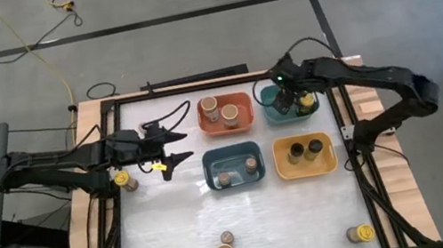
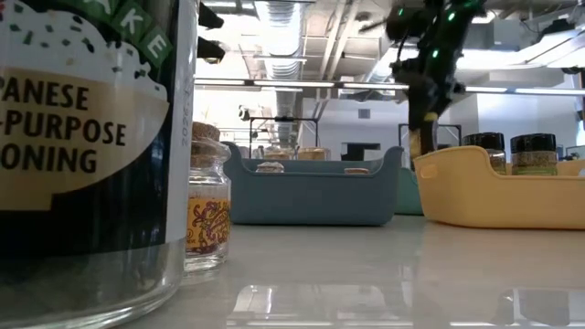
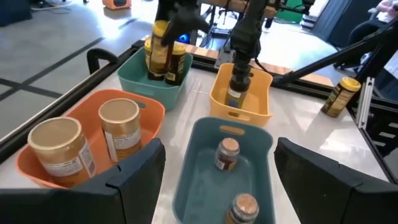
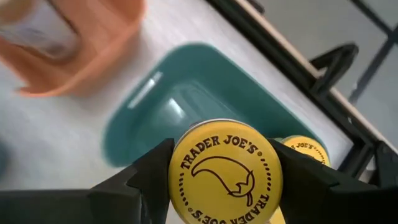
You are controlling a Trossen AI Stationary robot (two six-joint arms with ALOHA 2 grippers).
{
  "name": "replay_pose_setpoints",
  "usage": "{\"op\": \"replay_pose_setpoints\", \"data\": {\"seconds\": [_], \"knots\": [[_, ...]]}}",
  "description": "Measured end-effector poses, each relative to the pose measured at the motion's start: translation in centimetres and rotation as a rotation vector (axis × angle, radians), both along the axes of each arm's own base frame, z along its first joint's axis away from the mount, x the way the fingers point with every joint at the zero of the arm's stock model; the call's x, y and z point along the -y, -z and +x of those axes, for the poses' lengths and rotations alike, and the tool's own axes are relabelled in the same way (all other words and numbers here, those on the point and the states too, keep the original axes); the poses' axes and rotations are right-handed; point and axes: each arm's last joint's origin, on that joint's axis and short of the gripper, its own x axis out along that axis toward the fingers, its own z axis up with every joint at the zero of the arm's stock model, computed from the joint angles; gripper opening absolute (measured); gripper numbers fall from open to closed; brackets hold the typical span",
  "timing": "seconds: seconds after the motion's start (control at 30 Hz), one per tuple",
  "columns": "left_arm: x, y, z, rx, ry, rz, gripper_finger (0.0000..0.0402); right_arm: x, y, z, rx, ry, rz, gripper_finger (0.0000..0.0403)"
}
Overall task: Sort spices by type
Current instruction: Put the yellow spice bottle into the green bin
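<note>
We find the right gripper (image 4: 221, 168) clamping a yellow-lidded jar (image 4: 225, 171) above the teal bin (image 1: 271, 105); left gripper (image 1: 173, 146) open; five jars on the worktop (image 1: 292, 220) unsorted

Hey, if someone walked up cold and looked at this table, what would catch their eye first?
Probably the four coloured bins mid-table: orange bin, teal bin, blue bin and yellow bin, each holding jars. Next, the right gripper over the teal bin, shut on a yellow-lidded jar. The left gripper hangs open left of the bins, and a few stray jars stand along the near edge.
</note>
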Motion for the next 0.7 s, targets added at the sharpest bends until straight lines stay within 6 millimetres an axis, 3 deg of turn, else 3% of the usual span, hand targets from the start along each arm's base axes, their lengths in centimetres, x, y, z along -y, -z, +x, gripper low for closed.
{"op": "replay_pose_setpoints", "data": {"seconds": [0.23,0.4,0.7], "knots": [[0.0,0.1,0.0,-0.012,-0.007,0.014,0.0291,2.6,2.6,1.6,-0.053,0.008,0.01,0.025],[-0.1,0.2,-0.1,-0.025,-0.015,-0.001,0.0291,4.0,3.8,1.6,-0.061,0.051,0.017,0.025],[-0.1,0.6,-0.1,-0.056,-0.023,-0.027,0.0291,3.9,5.8,-0.2,0.019,0.102,0.022,0.0249]]}}
